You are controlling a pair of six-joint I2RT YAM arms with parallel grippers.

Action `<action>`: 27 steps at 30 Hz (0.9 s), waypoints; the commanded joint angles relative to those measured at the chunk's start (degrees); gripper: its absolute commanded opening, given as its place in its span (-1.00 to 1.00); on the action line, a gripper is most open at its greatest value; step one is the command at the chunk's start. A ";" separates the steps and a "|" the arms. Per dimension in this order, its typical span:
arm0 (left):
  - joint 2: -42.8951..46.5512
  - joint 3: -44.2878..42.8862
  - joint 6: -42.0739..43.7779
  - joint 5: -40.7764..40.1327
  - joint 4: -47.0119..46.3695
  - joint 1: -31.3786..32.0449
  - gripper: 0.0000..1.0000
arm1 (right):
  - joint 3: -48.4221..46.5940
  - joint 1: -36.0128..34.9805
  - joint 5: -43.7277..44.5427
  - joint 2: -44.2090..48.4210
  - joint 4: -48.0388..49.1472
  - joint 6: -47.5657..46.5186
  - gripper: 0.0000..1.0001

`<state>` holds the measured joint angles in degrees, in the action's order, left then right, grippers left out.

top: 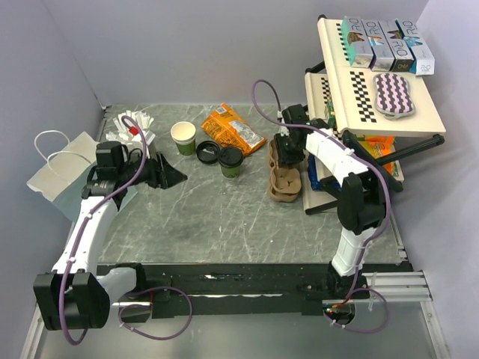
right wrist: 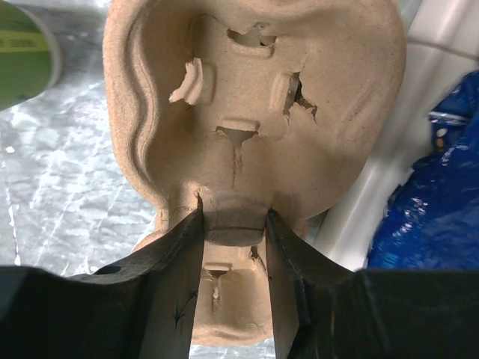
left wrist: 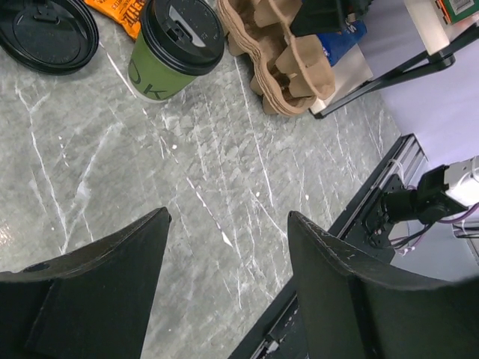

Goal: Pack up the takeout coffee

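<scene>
Right jaws pinch the middle ridge of the cardboard cup carrier; left jaws hang wide apart, takeout coffee out ahead of them.

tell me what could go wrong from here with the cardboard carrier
The right end effector pinches only the thin middle ridge of the cardboard carrier, whose pulp is already torn nearby: it may rip or slip. Carriers look stacked, so several could lift together and bump the takeout coffee close by.

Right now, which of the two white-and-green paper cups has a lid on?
The white-and-green paper cup nearer the brown pulp cup carrier: a round black plastic lid caps it. The other cup stands open-topped.
</scene>
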<state>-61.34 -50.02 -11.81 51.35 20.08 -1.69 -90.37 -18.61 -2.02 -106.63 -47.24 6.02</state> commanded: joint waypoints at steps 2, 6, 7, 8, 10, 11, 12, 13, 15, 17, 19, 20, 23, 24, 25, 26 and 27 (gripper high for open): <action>-0.80 -0.95 -1.81 2.35 -3.12 -0.41 0.41 | -2.71 -0.20 -0.70 4.06 -0.31 -2.94 -1.00; 0.08 -3.59 2.39 3.05 0.48 -0.33 0.40 | -3.67 -0.37 -4.03 5.55 0.22 -7.67 -1.00; 0.60 -6.46 4.41 2.70 2.14 -0.24 0.40 | -3.85 -0.37 -6.48 6.34 0.48 -8.13 -1.00; 0.78 -8.50 6.95 2.00 7.82 -0.33 0.40 | -4.11 -0.37 -7.90 6.69 0.57 -8.65 -1.00; 1.57 -15.50 17.76 -2.38 13.99 -0.33 0.40 | -5.25 -0.29 -13.85 7.48 0.57 -10.06 -1.00; 1.92 -17.81 22.92 -4.57 18.38 -0.24 0.40 | -5.95 -0.37 -15.19 7.84 0.23 -11.11 -1.00; 2.71 -22.01 24.98 -10.95 20.51 -0.33 0.40 | -6.31 -0.37 -15.99 8.19 -0.13 -11.21 -1.00; 3.15 -24.05 27.09 -14.14 22.27 -0.33 0.40 | -6.66 -0.29 -17.74 8.37 -0.48 -11.47 -1.00; 4.29 -29.31 31.40 -24.73 25.95 -0.41 0.40 | -7.45 -0.29 -18.80 8.98 -1.36 -13.13 -1.00; 4.74 -31.80 33.42 -33.03 26.68 -0.50 0.40 | -7.19 -0.29 -19.77 9.86 -1.10 -14.10 -1.00; 5.27 -34.52 34.31 -43.41 26.60 -0.94 0.43 | -6.67 -0.20 -20.82 11.18 -0.31 -14.46 -1.00; 5.09 -35.40 34.75 -45.97 26.51 -1.38 0.44 | -6.66 -0.11 -21.87 11.35 -0.22 -14.02 -1.00; 3.26 -40.57 35.02 -53.18 26.33 -4.01 0.54 | -6.40 0.15 -26.25 12.06 -0.13 -12.88 -1.00; 2.38 -41.99 35.02 -57.11 27.03 -5.50 0.61 | -6.31 0.15 -27.41 12.06 0.04 -12.79 -1.00; 1.24 -43.65 35.19 -58.63 27.82 -6.30 0.65 | -6.23 0.15 -28.90 12.15 0.22 -12.88 -1.00; -1.30 -47.15 35.19 -60.21 28.78 -7.35 0.67 | -6.40 0.07 -30.74 11.97 0.22 -12.88 -1.00; -2.54 -48.93 35.37 -61.10 29.66 -9.71 0.68 | -6.57 0.07 -31.63 11.80 0.14 -12.96 -1.00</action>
<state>-58.54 -92.42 21.52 3.01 46.44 -6.96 -94.89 -19.22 -26.09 -97.12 -47.53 -6.50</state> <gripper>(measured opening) 0.827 0.419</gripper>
